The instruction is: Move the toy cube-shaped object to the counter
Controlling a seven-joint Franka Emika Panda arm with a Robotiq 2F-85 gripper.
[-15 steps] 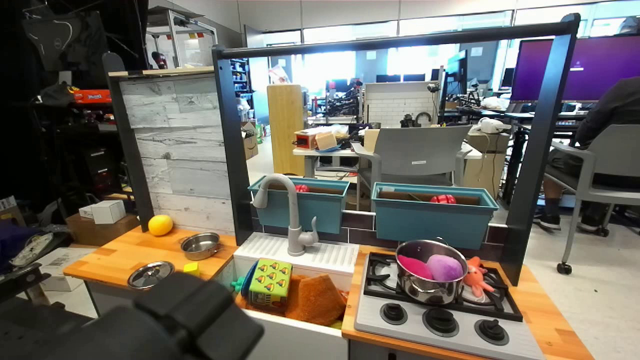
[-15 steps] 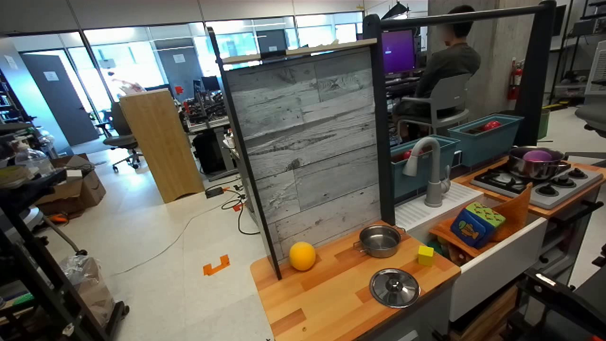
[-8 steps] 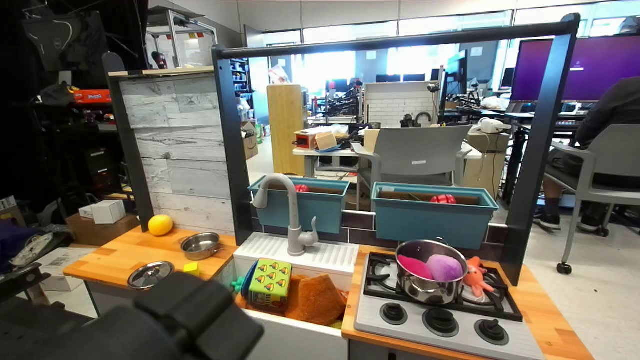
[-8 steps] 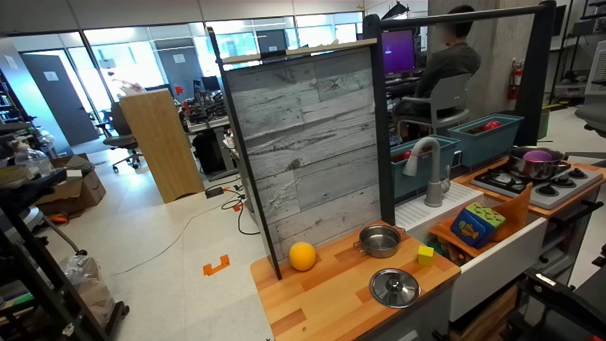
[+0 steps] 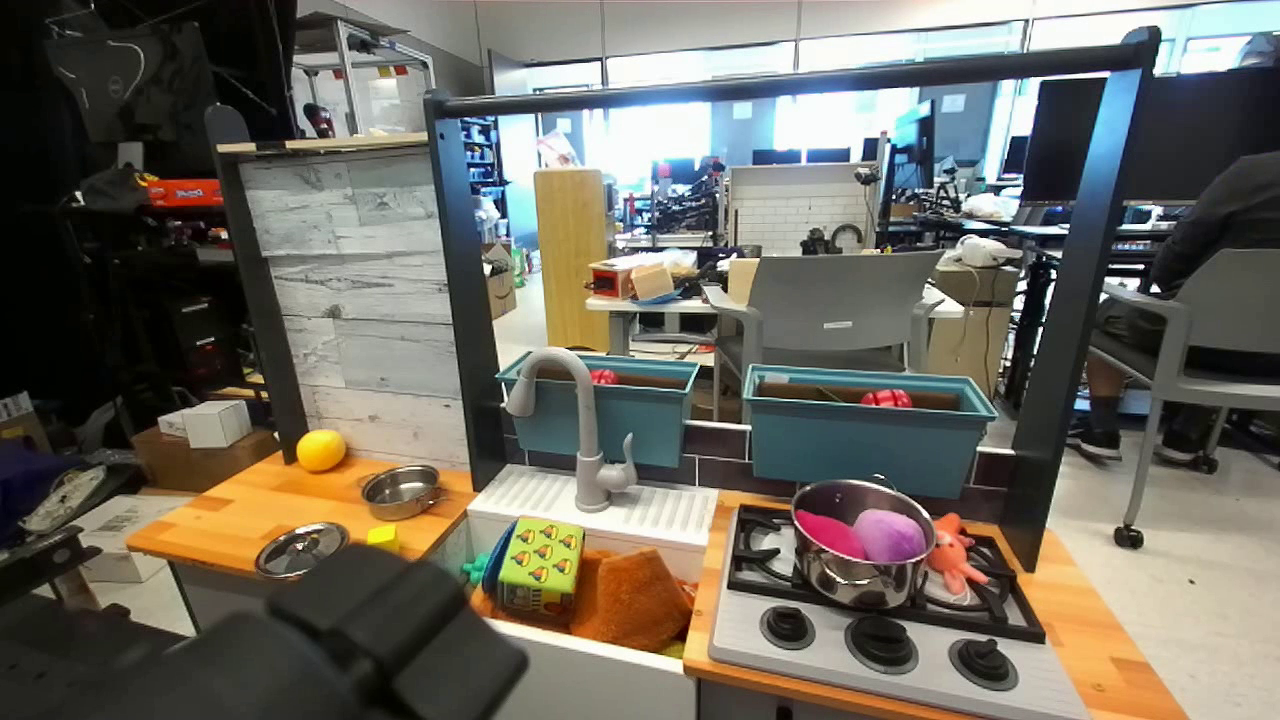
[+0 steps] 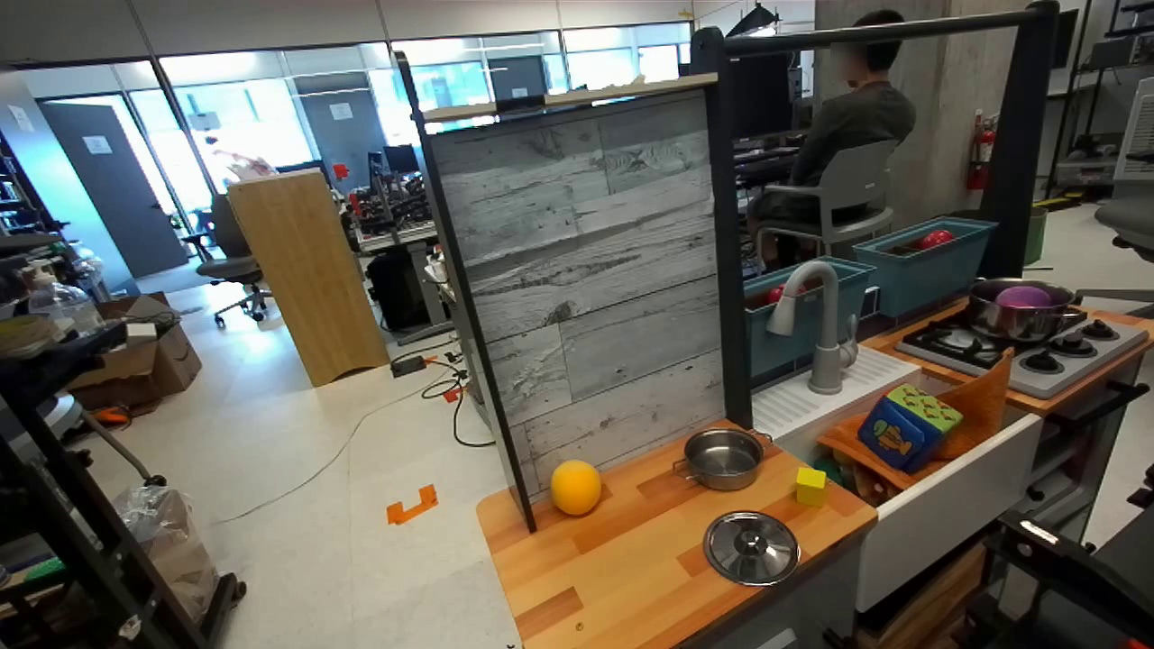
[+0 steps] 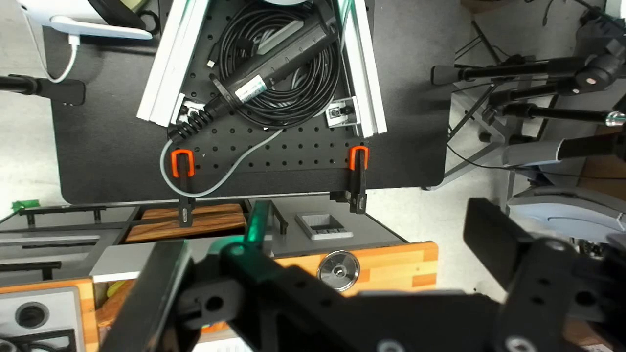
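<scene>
The pincer (image 7: 325,234) hangs spread and empty, likely for grasping, well apart from the patterned toy cube (image 5: 541,563). That cube tilts in the sink (image 5: 590,672), apparently propped by orange cloth (image 5: 637,603), off the counter (image 5: 245,505).

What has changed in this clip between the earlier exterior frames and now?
In both exterior views the monitor screens went from purple to black. No object visibly moved, and no grasp or release shows. The toy cube stayed in the sink; the robot, and the ball, pan, lid and small yellow block on the counter, also stayed as they were.
</scene>
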